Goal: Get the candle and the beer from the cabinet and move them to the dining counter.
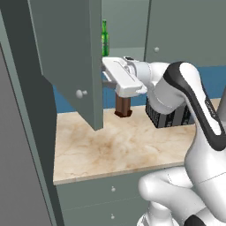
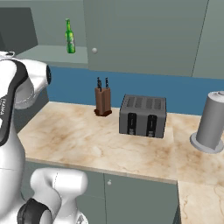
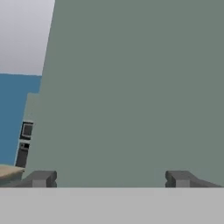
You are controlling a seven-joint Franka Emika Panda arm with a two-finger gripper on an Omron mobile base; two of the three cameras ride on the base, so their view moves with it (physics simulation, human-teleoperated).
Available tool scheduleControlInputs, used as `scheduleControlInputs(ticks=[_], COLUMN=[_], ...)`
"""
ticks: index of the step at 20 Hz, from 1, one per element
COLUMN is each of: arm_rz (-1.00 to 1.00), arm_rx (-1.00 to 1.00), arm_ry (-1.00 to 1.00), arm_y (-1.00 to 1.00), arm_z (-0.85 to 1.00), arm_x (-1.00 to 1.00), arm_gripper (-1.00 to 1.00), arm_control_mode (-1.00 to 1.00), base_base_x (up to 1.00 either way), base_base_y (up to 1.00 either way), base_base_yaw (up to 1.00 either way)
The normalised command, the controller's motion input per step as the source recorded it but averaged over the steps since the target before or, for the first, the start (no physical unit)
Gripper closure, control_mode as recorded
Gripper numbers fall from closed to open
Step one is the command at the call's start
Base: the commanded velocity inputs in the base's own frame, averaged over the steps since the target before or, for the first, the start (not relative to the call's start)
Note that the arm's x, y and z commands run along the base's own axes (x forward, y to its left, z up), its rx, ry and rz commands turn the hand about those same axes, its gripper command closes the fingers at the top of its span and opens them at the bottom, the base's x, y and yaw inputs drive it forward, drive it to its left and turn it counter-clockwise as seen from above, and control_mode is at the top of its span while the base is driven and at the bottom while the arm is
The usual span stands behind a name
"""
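The open cabinet door (image 1: 73, 57) hides little of the beer (image 2: 69, 36), which stands on the cabinet shelf (image 2: 57, 53); the candle can't be made out. The arm reaches level toward the door's edge, gripper (image 3: 111, 178) spread wide on nothing, facing flat grey-green. Below, a marble worktop (image 2: 87, 140) carries a knife block (image 2: 103, 101), toaster (image 2: 143, 116) and grey canister (image 2: 211, 122) against a blue wall.

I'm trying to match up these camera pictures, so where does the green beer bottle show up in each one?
Left base view: beer bottle at top, peeking past the open cabinet door's edge.
Right base view: upper left, standing on the cabinet shelf.
Hand view: no bottle here, just the grey-green door.
Shared landmark: the brown knife block below the bottle.
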Motion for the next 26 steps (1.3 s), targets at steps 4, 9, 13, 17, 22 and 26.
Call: scheduleControlInputs(ticks=[4,9,13,17,22,26], arm_rz=[0.06,0.06,0.0,0.01,0.01,0.0], arm_rx=[0.0,0.0,0.0,0.0,0.0,-0.01], arm_ry=[0.08,0.07,0.04,0.01,0.0,0.0], arm_y=[0.46,0.46,0.45,0.4,0.42,0.42], arm_z=[0.0,0.0,0.0,0.0,0.0,0.0], arm_x=[0.13,0.0,0.0,0.0,0.0,0.0], arm_gripper=[-1.0,-1.0,-1.0,-1.0,-1.0,-1.0], arm_control_mode=[-1.0,-1.0,-1.0,-1.0,-1.0,-1.0], base_base_x=[0.0,0.0,0.0,0.0,0.0,0.0], base_base_y=[0.0,0.0,0.0,0.0,0.0,0.0], base_base_yaw=[0.0,0.0,0.0,0.0,0.0,0.0])
